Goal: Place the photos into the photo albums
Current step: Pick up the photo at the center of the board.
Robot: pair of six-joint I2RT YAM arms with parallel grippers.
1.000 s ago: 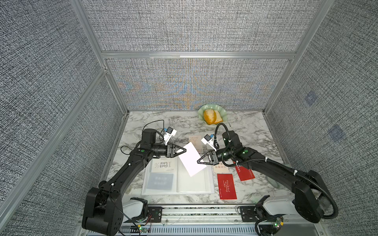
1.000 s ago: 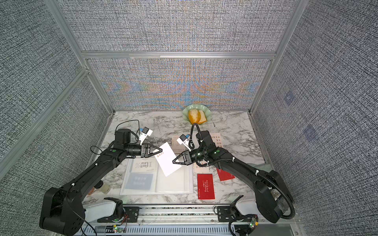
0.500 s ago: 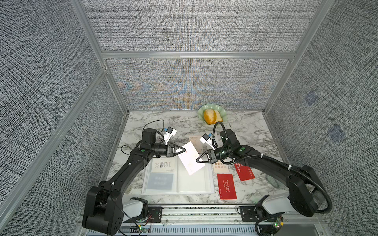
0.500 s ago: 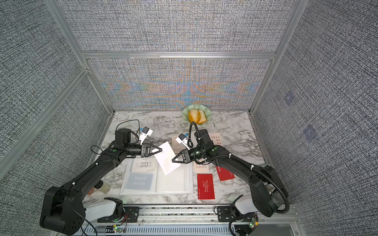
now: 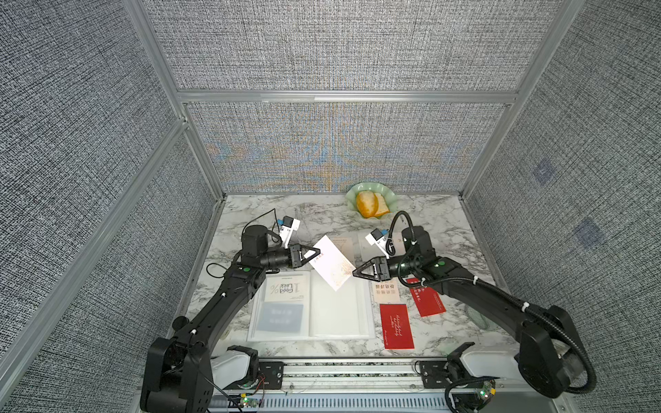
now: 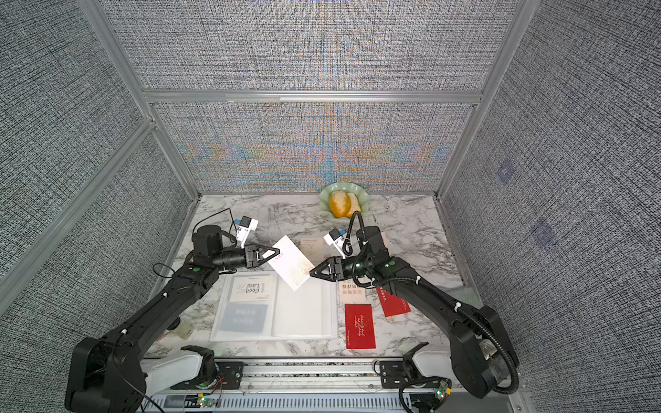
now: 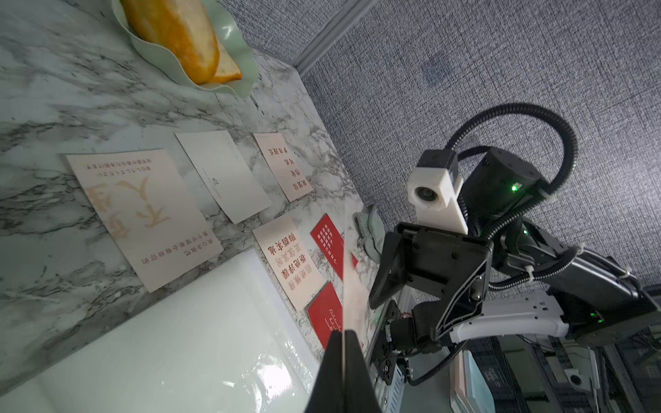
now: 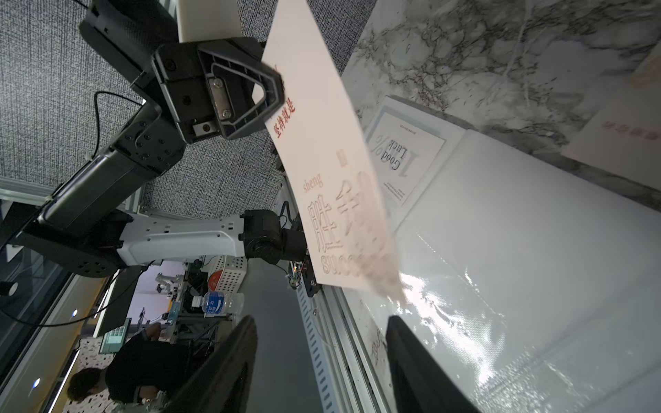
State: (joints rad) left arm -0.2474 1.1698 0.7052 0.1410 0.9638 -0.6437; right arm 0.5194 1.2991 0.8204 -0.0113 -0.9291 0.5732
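Observation:
The photo album [image 5: 336, 314] [image 6: 304, 314] lies open on the marble table, with a "Good Luck" card and a blue card in its left page. My left gripper [image 5: 316, 253] [image 7: 342, 334] is shut on one end of a cream photo [image 5: 332, 262] [image 8: 322, 143] with red characters, holding it tilted above the album's right page [image 8: 518, 250]. My right gripper [image 5: 355, 273] [image 8: 321, 320] is open, just off the photo's other end. Right of the album lie two red photos [image 5: 397, 325] [image 5: 427, 300], and several cream and white ones [image 7: 143, 214] [image 7: 221, 175] lie behind it.
A pale green dish [image 5: 390, 196] with bread stands at the back of the table. Grey fabric walls enclose the left, right and back sides. A metal rail [image 5: 343, 368] with the arm bases runs along the front edge.
The left gripper has shut on the cream photo. The right gripper has opened, let go of the photo and drawn back slightly to the right.

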